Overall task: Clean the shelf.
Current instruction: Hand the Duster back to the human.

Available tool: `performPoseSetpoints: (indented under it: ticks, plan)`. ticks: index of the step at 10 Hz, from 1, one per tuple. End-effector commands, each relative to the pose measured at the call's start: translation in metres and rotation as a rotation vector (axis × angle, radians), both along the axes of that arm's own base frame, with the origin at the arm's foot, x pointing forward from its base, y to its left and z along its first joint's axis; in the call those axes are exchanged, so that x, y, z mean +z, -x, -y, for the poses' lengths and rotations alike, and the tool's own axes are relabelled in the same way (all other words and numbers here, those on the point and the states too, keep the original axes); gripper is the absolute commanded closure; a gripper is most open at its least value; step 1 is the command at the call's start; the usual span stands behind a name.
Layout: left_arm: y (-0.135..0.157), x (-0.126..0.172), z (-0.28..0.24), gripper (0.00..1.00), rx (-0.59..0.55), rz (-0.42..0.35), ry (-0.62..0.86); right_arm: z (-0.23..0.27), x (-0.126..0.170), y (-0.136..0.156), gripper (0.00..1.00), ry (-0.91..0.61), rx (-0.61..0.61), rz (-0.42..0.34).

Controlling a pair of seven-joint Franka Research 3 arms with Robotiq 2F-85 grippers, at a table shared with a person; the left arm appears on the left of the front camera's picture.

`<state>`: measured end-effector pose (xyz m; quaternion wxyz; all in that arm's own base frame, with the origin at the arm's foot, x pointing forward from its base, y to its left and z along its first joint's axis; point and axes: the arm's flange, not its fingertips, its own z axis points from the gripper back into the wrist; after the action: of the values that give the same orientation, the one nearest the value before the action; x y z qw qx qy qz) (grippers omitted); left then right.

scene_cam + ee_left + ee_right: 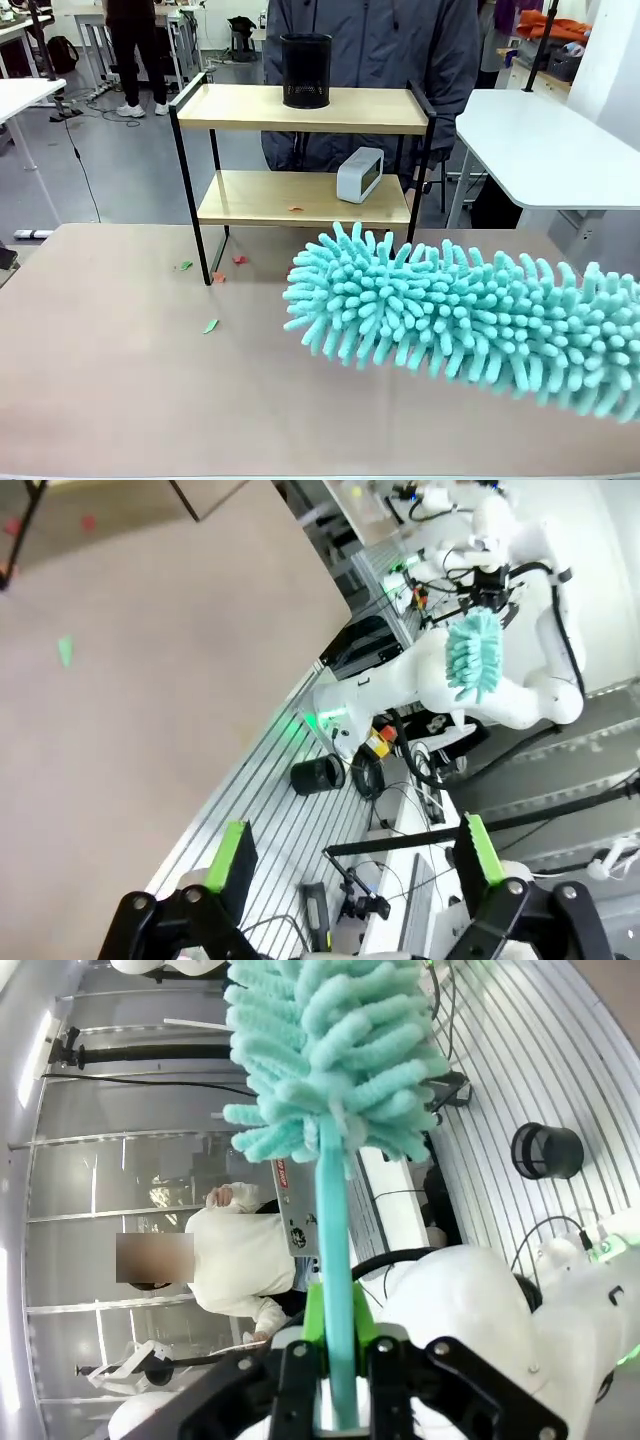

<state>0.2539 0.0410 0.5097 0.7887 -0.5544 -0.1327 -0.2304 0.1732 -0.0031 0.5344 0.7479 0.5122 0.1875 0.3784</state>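
At the far edge of the tabletop [120,360] stands the shelf [305,110], with a black mesh cup [306,70] on its upper board and a small white clock [359,174] on the lower one. My right pincer [335,1380] is clenched on the handle of a turquoise duster [470,315], whose head hangs well short of the shelf. My left pincer [355,855] is released and holds nothing. Small coloured scraps [211,325] lie by the shelf.

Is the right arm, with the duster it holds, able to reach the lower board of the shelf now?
Probably yes. The duster hangs well short of the shelf, but the lower board's front is open; only the white clock and small scraps lie on it.
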Motion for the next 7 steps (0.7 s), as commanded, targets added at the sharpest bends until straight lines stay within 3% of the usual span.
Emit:
performPoseSetpoints:
  ticks: [1,2,3,5,7]
  plan:
    - [-0.001,0.013,-0.006,0.00,0.050,0.041,0.043,0.008,0.003,0.001,0.88,-0.009,-0.018,0.005]
    - [0.000,0.000,0.000,0.00,0.000,0.000,0.000,0.000,0.000,0.000,0.88,0.000,0.000,0.000]
    - [-0.015,-0.004,0.032,0.00,-0.016,0.005,0.051,-0.028,0.006,-0.029,0.88,0.068,0.114,0.008]
    - [-0.041,-0.012,0.074,0.00,-0.211,-0.118,0.133,-0.059,0.022,-0.068,0.88,0.108,0.223,0.024]
    - [-0.048,-0.027,0.118,0.00,-0.309,-0.180,0.126,-0.100,0.018,-0.097,0.88,0.153,0.320,-0.024]
